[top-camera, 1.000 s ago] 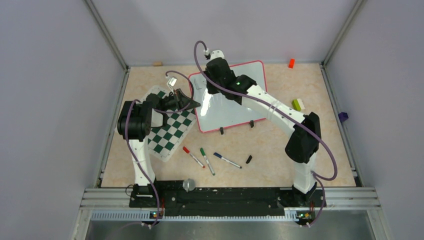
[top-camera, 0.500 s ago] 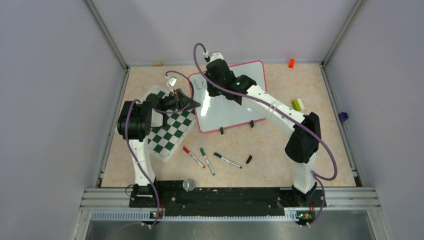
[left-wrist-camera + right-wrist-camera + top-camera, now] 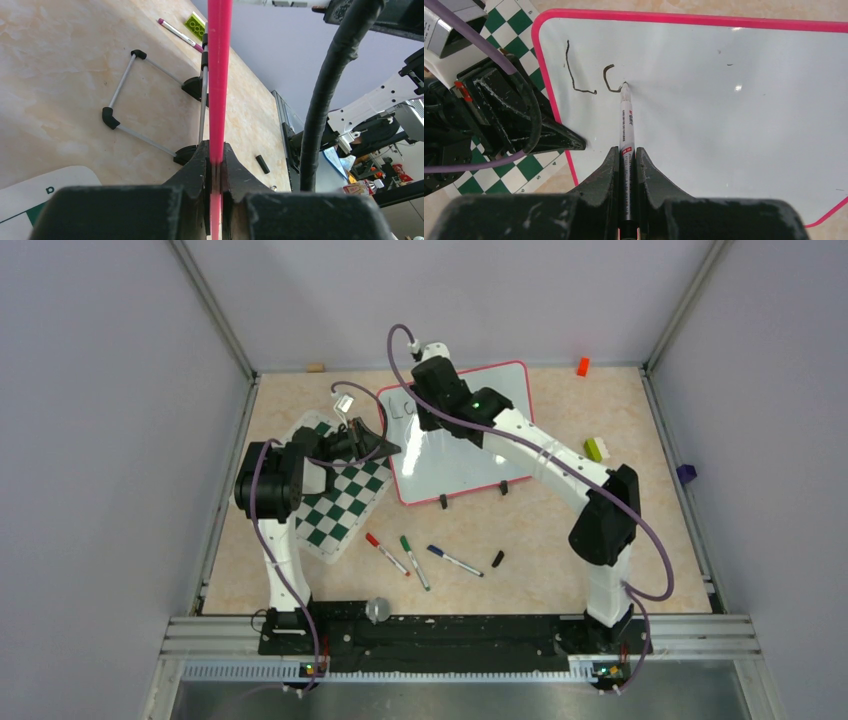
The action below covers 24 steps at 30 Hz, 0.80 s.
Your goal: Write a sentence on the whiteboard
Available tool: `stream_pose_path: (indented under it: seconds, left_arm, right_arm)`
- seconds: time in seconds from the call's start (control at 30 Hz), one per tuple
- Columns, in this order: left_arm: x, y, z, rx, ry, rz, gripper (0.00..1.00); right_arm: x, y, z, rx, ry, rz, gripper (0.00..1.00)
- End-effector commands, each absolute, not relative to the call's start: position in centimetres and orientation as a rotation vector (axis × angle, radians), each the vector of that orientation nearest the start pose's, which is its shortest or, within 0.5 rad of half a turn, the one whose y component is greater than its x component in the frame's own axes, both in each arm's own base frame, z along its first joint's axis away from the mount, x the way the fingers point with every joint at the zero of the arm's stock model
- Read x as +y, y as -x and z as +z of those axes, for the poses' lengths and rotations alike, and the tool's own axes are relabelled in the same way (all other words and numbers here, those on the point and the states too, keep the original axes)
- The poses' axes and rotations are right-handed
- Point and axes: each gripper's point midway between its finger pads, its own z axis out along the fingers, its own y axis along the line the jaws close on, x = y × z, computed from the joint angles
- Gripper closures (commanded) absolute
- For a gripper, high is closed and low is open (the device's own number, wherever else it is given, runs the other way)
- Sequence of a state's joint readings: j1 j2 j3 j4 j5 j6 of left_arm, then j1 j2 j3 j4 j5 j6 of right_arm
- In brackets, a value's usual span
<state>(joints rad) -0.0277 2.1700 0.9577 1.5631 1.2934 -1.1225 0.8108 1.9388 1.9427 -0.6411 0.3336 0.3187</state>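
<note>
The whiteboard (image 3: 470, 455) stands tilted on the table, white with a red frame. My left gripper (image 3: 385, 448) is shut on its left frame edge (image 3: 220, 75), seen edge-on between the jaws in the left wrist view (image 3: 216, 162). My right gripper (image 3: 626, 152) is shut on a marker (image 3: 626, 125) whose tip touches the board (image 3: 734, 110). The sentence stands as a black "L" (image 3: 574, 75) and a partly drawn round letter (image 3: 608, 80) at the board's upper left. In the top view the right gripper (image 3: 420, 408) is just right of the writing.
A green-and-white checkered mat (image 3: 335, 505) lies under the left arm. Red (image 3: 386, 553), green (image 3: 414, 561) and blue (image 3: 455, 560) markers and a black cap (image 3: 497, 559) lie in front of the board. A green block (image 3: 596, 448) and an orange block (image 3: 582, 366) lie to the right.
The right gripper has shifted slightly along the board's top left corner with the marker, and the second letter's stroke now shows beside the "L". The left arm has not moved.
</note>
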Motion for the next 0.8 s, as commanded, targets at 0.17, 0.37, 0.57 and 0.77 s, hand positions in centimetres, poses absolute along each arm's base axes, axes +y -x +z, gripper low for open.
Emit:
stream_pose_path:
  seconds: [0.17,0.37,0.57,0.77]
  left_arm:
    - [-20.0,-36.8,14.9,1.637,-0.641,-1.679,1.00]
    - [-19.9,-36.8,14.8,1.637,-0.642,-1.679,1.00]
    - [-20.0,-36.8,14.8,1.638,-0.642,-1.679,1.00]
    - [-20.0,-36.8,14.9,1.636,-0.641,-1.678,1.00]
  right_arm:
    - [35.8,-41.8,26.2,2.093,0.293,0.245,1.00]
    - [36.5,-42.0,26.5,2.084,0.305,0.269,1.00]
    - [37.3,-41.9,26.6,2.081,0.331,0.312,1.00]
    - [37.9,-41.7,26.7,2.080,0.347,0.349,1.00]
